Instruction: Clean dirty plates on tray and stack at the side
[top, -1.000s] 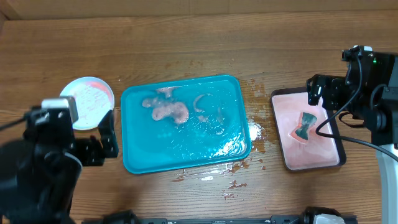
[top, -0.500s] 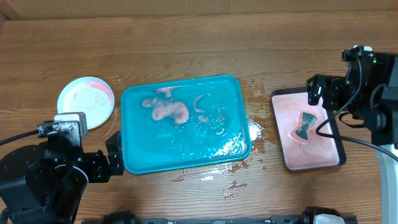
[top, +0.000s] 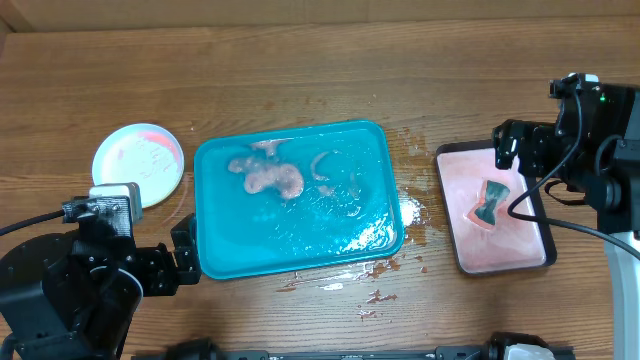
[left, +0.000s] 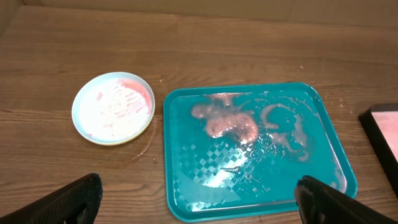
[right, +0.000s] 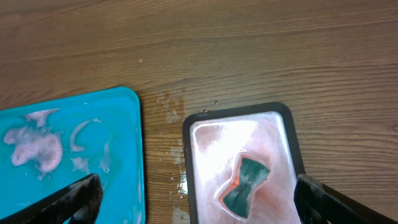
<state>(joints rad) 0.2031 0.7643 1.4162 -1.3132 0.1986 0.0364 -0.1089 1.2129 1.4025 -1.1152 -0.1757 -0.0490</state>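
Right hand, spread wide, hangs over sponge in black-rimmed tray.

Robot lab bench, wooden table

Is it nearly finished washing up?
Nearly done, apparently. The teal tray holds only suds. A white plate, pink-smeared, sits left of it; a yellowish edge beneath hints at a stack. The sponge lies in the black-rimmed tray. Left fingers and right fingers hang open, empty. That smear may need wiping.
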